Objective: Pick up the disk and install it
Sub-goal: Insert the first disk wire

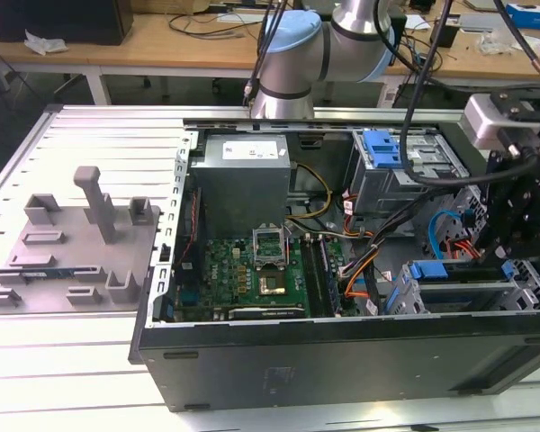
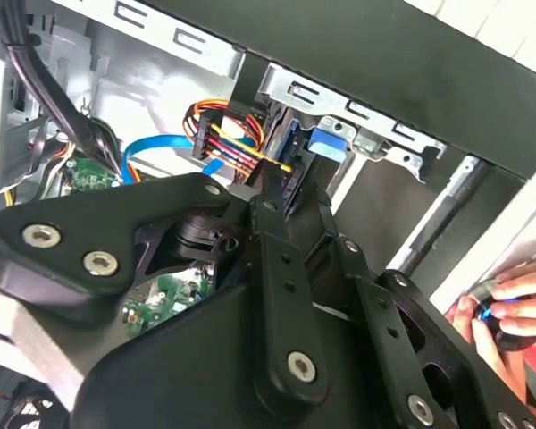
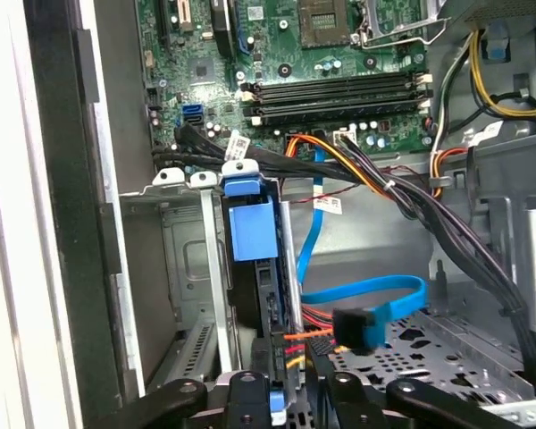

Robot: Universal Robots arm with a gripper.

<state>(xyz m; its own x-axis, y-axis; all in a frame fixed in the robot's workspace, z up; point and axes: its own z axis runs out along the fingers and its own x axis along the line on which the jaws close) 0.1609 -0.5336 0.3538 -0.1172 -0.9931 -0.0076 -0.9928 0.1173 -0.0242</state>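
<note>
the install step is judged to be in hand: the disk (image 3: 257, 295) is seen standing edge-on in the drive cage (image 3: 183, 259), blue handle uppermost. the claw (image 3: 290, 389) is closed narrowly around its near edge. seating would call for a straight push.

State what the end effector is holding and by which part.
Cannot be told: the end effector sits at the disk carrier's near end in the drive cage; contact hidden.

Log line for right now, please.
gripper: at cage, by disk's end | disk: edge-on in cage slot | person's hand: beside case
</note>
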